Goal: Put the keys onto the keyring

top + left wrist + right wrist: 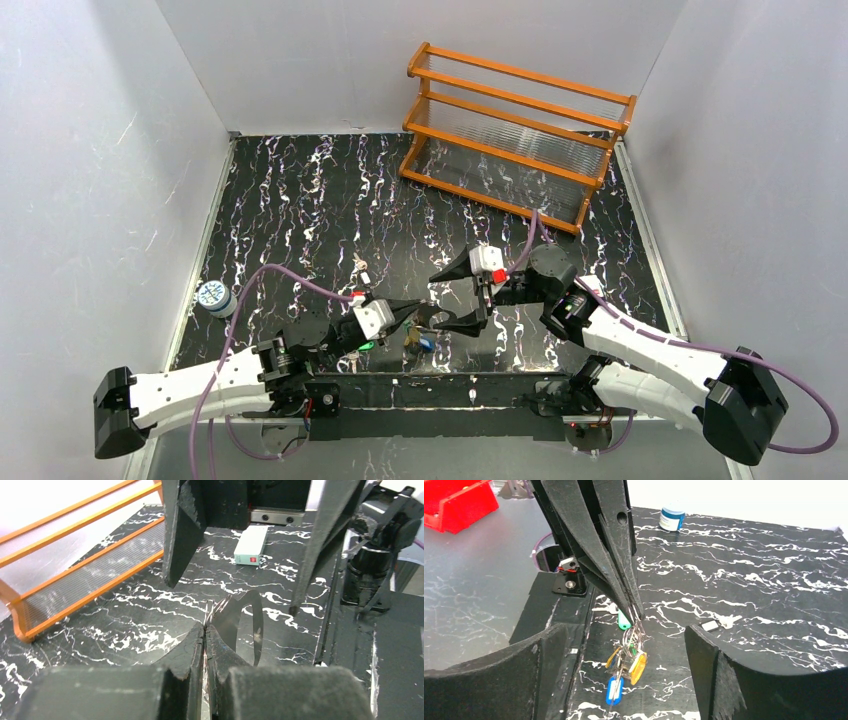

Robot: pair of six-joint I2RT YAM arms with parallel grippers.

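Observation:
My left gripper (418,318) is shut on the keyring (258,625), a dark metal loop that juts out past its closed tips (205,629). Seen from the right wrist, the keyring (632,639) hangs from those tips above the table. Keys dangle from it in a bunch: a yellow-headed key (638,668) and a blue-headed key (614,690). A green-headed key (624,621) shows just behind the bunch; whether it is on the ring I cannot tell. My right gripper (457,297) stands open, its fingers either side of the bunch and touching nothing (625,632).
A dark-headed key (710,625) lies loose on the black marbled table (300,200), left of and behind the bunch. A small blue-white can (214,297) stands at the table's left edge. An orange wooden rack (515,130) fills the back right. A red bin (459,502) sits off the table.

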